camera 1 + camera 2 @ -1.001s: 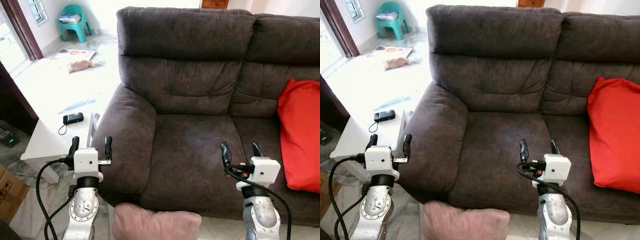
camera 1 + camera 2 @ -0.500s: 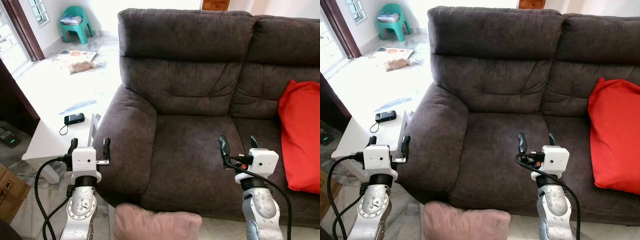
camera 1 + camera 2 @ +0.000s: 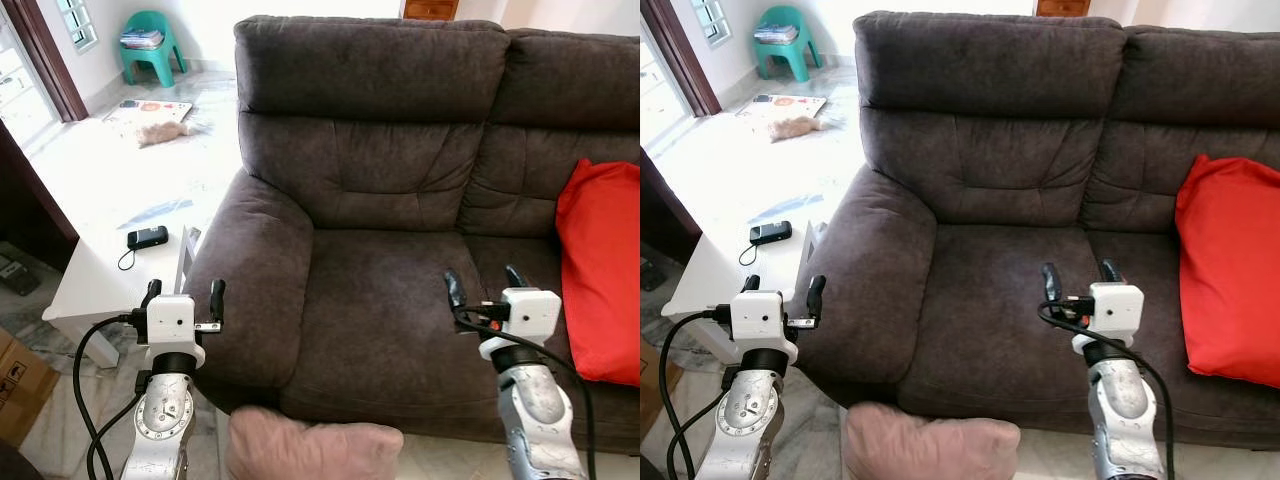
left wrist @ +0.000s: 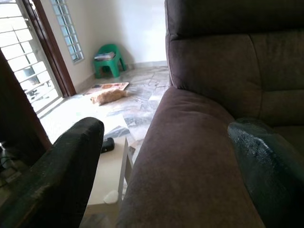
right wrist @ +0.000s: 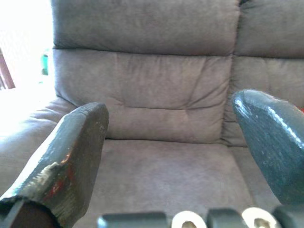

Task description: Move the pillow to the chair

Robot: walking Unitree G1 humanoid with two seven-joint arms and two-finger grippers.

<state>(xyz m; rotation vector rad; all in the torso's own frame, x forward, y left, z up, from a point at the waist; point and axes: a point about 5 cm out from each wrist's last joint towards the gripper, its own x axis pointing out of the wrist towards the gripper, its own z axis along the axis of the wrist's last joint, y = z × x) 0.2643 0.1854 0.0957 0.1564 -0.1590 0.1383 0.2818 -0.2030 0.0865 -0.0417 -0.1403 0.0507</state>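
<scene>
A red pillow [image 3: 600, 270] leans on the right seat of the dark brown sofa [image 3: 380, 150]. A pink pillow [image 3: 315, 450] lies on the floor below the sofa's front edge, between my two arms. My right gripper [image 3: 485, 284] is open and empty above the front of the left seat, left of the red pillow. My left gripper [image 3: 183, 294] is open and empty beside the sofa's left armrest [image 4: 185, 152]. The green chair [image 3: 150, 45] stands far back at the left by the wall.
A low white table [image 3: 110, 280] with a black phone [image 3: 147, 237] stands left of the armrest. A mat with a tan heap [image 3: 160, 130] lies on the tiled floor near the green chair. A dark door frame [image 3: 45, 60] is at far left.
My right gripper has shifted slightly forward over the seat. The left gripper has stayed almost in place.
</scene>
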